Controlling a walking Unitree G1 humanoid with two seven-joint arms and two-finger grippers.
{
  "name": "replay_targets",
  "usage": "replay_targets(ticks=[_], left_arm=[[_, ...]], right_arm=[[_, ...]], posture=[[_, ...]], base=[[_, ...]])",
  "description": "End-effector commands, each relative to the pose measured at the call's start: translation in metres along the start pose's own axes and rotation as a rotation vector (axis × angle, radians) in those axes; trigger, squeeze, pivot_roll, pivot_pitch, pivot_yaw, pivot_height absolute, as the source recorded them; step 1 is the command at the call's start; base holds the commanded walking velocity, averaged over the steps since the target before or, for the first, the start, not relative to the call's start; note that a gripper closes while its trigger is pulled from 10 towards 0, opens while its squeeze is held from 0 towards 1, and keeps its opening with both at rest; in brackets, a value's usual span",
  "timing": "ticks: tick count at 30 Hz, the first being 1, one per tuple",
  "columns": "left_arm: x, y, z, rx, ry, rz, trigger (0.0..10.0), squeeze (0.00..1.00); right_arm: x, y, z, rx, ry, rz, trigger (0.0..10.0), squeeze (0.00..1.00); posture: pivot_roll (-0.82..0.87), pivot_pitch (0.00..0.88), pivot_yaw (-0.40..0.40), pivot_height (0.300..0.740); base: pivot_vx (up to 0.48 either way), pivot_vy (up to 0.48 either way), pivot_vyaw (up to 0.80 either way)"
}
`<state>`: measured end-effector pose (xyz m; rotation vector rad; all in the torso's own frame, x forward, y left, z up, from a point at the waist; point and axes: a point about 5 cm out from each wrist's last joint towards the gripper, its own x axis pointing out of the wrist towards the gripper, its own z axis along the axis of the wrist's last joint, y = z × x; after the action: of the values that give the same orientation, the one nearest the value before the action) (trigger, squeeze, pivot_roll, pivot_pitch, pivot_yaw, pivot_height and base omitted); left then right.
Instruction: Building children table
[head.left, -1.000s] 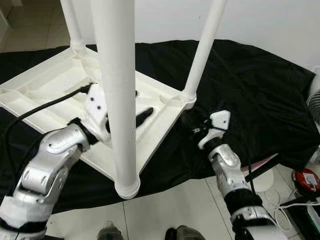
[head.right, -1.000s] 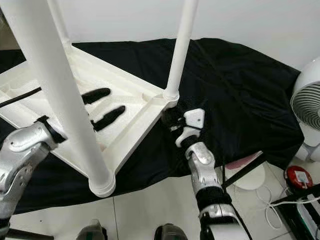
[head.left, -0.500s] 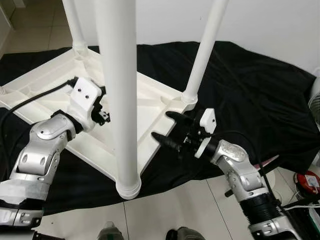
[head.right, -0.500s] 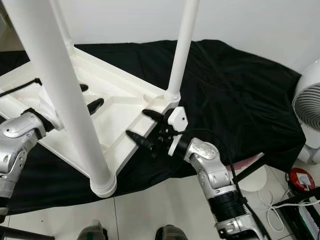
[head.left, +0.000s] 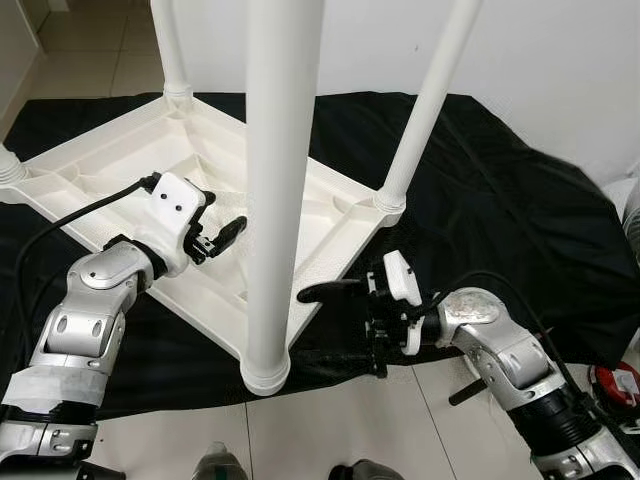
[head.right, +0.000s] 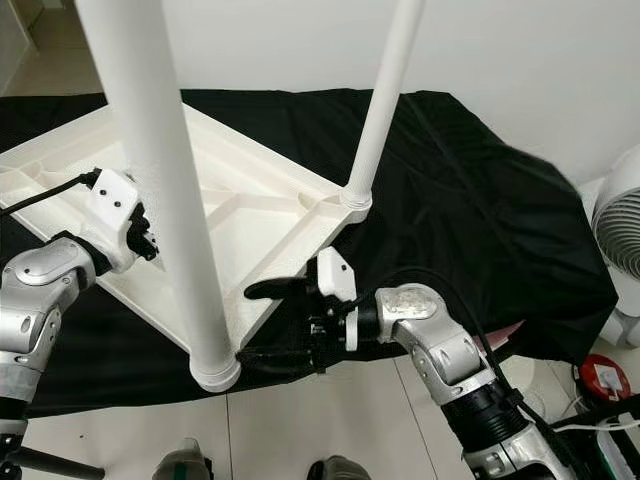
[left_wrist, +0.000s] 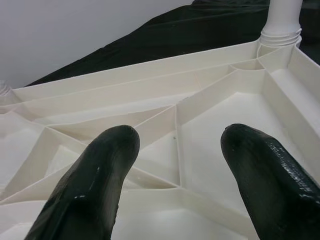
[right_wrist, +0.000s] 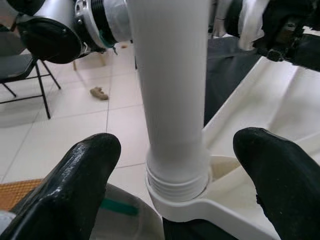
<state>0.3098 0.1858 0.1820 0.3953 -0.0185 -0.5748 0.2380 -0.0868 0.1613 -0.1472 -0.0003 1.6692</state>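
Note:
A white plastic children's table (head.left: 110, 180) lies upside down on a black cloth (head.left: 500, 200), its ribbed underside facing up. Four legs stand up from its corners: a thick near one (head.left: 275, 180), a far right one (head.left: 425, 110), a far left one (head.left: 170, 50) and one partly seen at the left edge. My right gripper (head.left: 315, 322) is open, low at the table's front corner, fingers pointing toward the near leg's base (right_wrist: 177, 180), one on each side of it and apart from it. My left gripper (head.left: 225, 235) hovers open over the underside ribs (left_wrist: 175, 115), holding nothing.
The table's front corner overhangs the cloth edge above white floor tiles (head.left: 330, 430). My feet (head.left: 215, 465) are just below it. A white fan (head.right: 620, 240) and a red object (head.right: 598, 378) with cables sit at the right. A white wall stands behind.
My right gripper has swung a little up and left from the far right leg's socket to the near leg's base, staying open. My left gripper has pulled back a little. The camera has shifted slightly.

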Motion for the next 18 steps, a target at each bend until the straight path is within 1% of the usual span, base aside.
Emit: replay_targets(ticks=[1,4,5,7,8,10,11,13,14,17,18], left_arm=[[-0.003,0.012,-0.006,-0.006,0.017,0.235,10.0,0.0],[-0.004,0.016,-0.004,-0.003,0.014,0.243,10.0,0.0],[-0.004,0.016,-0.004,-0.003,0.014,0.243,10.0,0.0],[-0.005,0.017,-0.004,0.004,0.018,0.249,10.0,0.0],[-0.005,0.017,-0.004,0.004,0.018,0.249,10.0,0.0],[-0.006,0.018,-0.003,0.011,0.016,0.253,10.0,0.0],[-0.006,0.018,-0.003,0.011,0.016,0.253,10.0,0.0],[-0.006,0.019,-0.002,0.019,0.017,0.256,10.0,0.0],[-0.006,0.019,-0.002,0.019,0.017,0.256,10.0,0.0],[-0.004,0.02,0.0,0.03,0.012,0.259,10.0,0.0],[-0.004,0.02,0.0,0.03,0.012,0.259,10.0,0.0]], right_arm=[[0.002,0.0,0.004,-0.027,0.017,0.039,10.0,0.0],[0.018,-0.008,0.003,-0.042,0.012,0.066,10.0,0.0],[0.018,-0.008,0.003,-0.042,0.012,0.066,10.0,0.0],[0.026,-0.011,0.003,-0.054,-0.002,0.056,10.0,0.0],[0.026,-0.011,0.003,-0.054,-0.002,0.056,10.0,0.0],[0.037,-0.011,0.005,-0.043,-0.039,0.039,10.0,0.0],[0.037,-0.011,0.005,-0.043,-0.039,0.039,10.0,0.0],[0.046,-0.011,0.004,-0.031,-0.069,0.028,10.0,0.0],[0.046,-0.011,0.004,-0.031,-0.069,0.028,10.0,0.0],[0.055,-0.014,0.002,-0.019,-0.099,0.017,10.0,0.0],[0.055,-0.014,0.002,-0.019,-0.099,0.017,10.0,0.0]], posture=[[0.21,0.0,-0.083,0.74],[0.22,0.0,-0.084,0.74],[0.22,0.0,-0.084,0.74],[0.22,0.0,-0.084,0.74],[0.22,0.0,-0.084,0.74],[0.23,0.0,-0.087,0.74],[0.23,0.0,-0.087,0.74],[0.24,0.0,-0.086,0.74],[0.24,0.0,-0.086,0.74],[0.23,0.0,-0.079,0.74],[0.23,0.0,-0.079,0.74]], base=[[0.0,0.0,0.0],[0.0,0.0,0.0],[0.0,0.0,0.0],[0.0,0.0,0.0],[0.0,0.0,0.0],[0.0,0.0,0.0],[0.0,0.0,0.0],[0.0,0.0,0.0],[0.0,0.0,0.0],[0.0,0.0,0.0],[0.0,0.0,0.0]])
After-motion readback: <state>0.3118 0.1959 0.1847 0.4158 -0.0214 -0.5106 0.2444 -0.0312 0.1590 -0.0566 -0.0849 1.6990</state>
